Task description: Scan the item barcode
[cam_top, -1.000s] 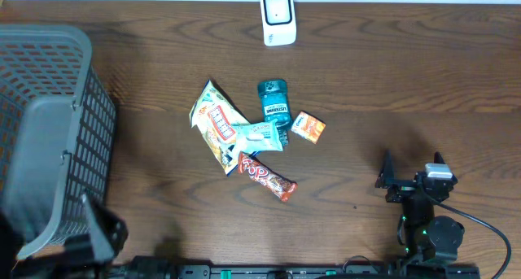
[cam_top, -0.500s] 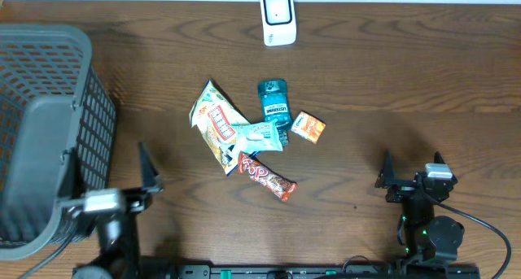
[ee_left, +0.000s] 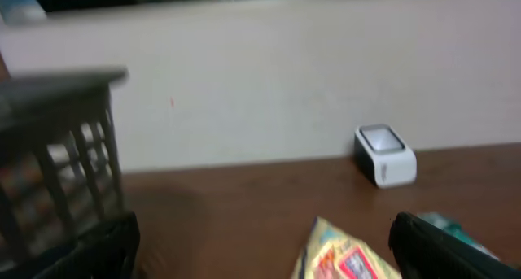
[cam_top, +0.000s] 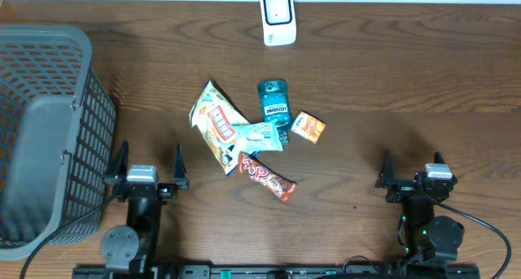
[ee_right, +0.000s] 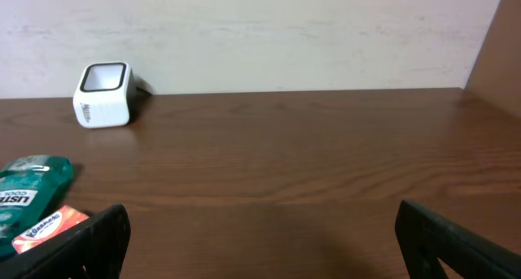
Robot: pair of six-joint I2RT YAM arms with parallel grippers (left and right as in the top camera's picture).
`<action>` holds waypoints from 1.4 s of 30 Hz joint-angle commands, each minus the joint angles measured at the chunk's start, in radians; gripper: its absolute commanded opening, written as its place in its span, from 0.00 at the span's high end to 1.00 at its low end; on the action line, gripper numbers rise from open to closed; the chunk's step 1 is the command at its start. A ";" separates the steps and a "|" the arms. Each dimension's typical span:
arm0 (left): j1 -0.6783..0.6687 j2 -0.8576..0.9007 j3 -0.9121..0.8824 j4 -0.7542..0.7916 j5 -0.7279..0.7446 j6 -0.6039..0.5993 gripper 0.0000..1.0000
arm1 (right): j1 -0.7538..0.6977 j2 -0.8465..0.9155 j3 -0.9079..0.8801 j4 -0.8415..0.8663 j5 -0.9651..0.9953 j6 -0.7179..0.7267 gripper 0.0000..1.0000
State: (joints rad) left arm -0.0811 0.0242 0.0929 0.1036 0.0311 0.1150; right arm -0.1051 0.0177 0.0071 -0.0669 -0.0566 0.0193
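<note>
Several items lie in a pile mid-table: a yellow snack bag [cam_top: 213,120], a teal mouthwash bottle [cam_top: 274,104], a small orange box [cam_top: 308,127], a pale packet [cam_top: 259,136] and a red candy bar [cam_top: 267,176]. The white scanner [cam_top: 278,19] stands at the far edge. My left gripper [cam_top: 150,161] is open near the front edge, left of the pile, holding nothing. My right gripper [cam_top: 413,169] is open at the front right, also holding nothing. The blurred left wrist view shows the snack bag [ee_left: 346,255] and scanner [ee_left: 385,154] ahead. The right wrist view shows the scanner [ee_right: 102,94], bottle [ee_right: 28,185] and orange box [ee_right: 45,226] off to the left.
A tall grey mesh basket [cam_top: 49,132] fills the left side of the table, close to my left arm; its wall [ee_left: 57,165] shows at the left of the left wrist view. Bare wood lies between the pile and the right gripper.
My left arm has swung in from the lower left corner, rightward along the front edge, beside the basket. The right arm and the items have not moved.
</note>
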 commanded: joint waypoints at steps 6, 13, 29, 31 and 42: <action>0.004 0.002 -0.027 -0.073 0.002 -0.068 0.02 | 0.008 -0.003 -0.002 -0.004 -0.005 0.013 0.01; 0.004 0.002 -0.027 -0.233 0.007 -0.068 0.02 | 0.008 -0.003 -0.002 -0.003 -0.005 0.013 0.01; 0.004 0.006 -0.027 -0.317 0.048 -0.068 0.02 | 0.008 -0.003 -0.002 -0.003 -0.005 0.013 0.01; 0.004 0.006 -0.027 -0.317 0.048 -0.068 0.02 | 0.008 -0.003 -0.002 -0.003 -0.005 0.013 0.01; 0.004 0.006 -0.027 -0.317 0.048 -0.068 0.02 | 0.008 -0.003 -0.002 -0.003 -0.005 0.013 0.01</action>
State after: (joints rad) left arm -0.0811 0.0254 0.0788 -0.1829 0.0658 0.0517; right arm -0.1051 0.0177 0.0071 -0.0669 -0.0566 0.0193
